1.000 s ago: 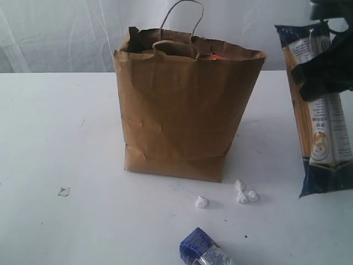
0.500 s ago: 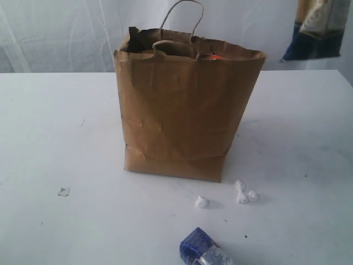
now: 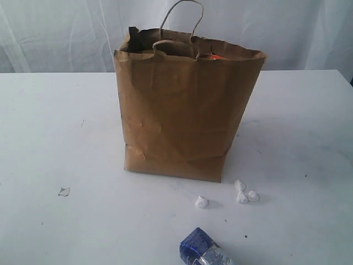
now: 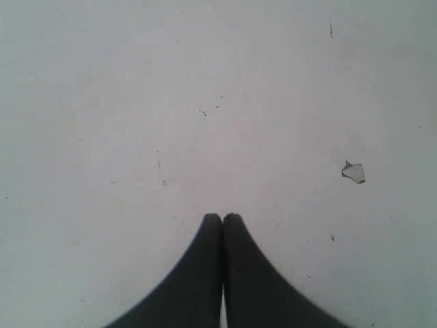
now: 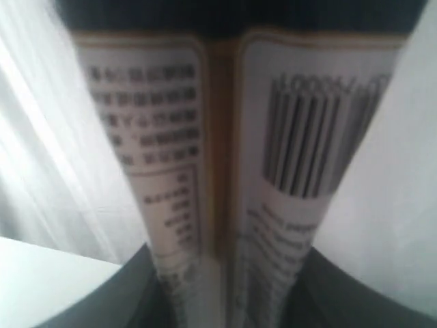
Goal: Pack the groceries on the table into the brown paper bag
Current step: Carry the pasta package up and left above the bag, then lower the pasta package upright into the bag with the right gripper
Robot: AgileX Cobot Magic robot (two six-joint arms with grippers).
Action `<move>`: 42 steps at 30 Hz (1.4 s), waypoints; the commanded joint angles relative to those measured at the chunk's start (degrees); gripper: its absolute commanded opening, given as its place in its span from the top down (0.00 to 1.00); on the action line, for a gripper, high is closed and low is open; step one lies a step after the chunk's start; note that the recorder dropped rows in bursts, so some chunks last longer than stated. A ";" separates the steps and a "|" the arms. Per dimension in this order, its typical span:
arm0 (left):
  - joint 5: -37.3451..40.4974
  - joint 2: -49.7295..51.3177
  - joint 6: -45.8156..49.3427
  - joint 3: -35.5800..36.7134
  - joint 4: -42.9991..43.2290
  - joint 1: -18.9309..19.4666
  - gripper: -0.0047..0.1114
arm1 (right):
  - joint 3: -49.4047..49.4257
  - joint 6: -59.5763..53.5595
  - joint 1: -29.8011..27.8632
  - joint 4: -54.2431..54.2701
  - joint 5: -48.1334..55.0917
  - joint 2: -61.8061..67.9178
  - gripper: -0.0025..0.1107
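Found right claw (image 5: 229,273) clamped on the navy packet (image 5: 164,137), with the long axis running crosswise to the fingers. Saw neither in the exterior view, so cannot fix which way the bag (image 3: 182,110) lies from it. Noted bag upright mid-worktop (image 3: 55,138), mouth open. Found left claw (image 4: 222,225) closed on nothing. Noted blue packet (image 3: 204,248) unpacked. Judged next: lower the navy packet end-first.

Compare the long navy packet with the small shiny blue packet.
The long navy packet is clamped in the right gripper; the small shiny blue packet lies loose on the table. The long navy packet shows a pale barcode panel; the small shiny blue packet shows glossy blue and silver foil. Neither is in the brown paper bag.
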 commanded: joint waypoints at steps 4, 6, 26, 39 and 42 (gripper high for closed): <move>-0.41 -0.30 -0.57 0.32 -0.36 -0.29 0.96 | -0.74 -16.03 -0.06 25.96 5.14 5.78 0.98; -0.41 -0.30 -0.57 0.32 -0.36 -0.29 0.96 | -0.74 -17.28 -0.06 27.52 5.36 7.61 0.98; -0.41 -0.30 -0.57 0.32 -0.36 -0.29 0.96 | -3.80 -26.74 -0.06 47.94 23.99 18.17 0.98; -0.41 -0.30 -0.57 0.32 -0.36 -0.29 0.96 | -3.69 -22.86 -0.06 25.95 17.87 18.29 0.98; -0.41 -0.30 -0.57 0.32 -0.36 -0.29 0.96 | -3.69 -22.86 -0.06 26.07 16.00 18.52 0.98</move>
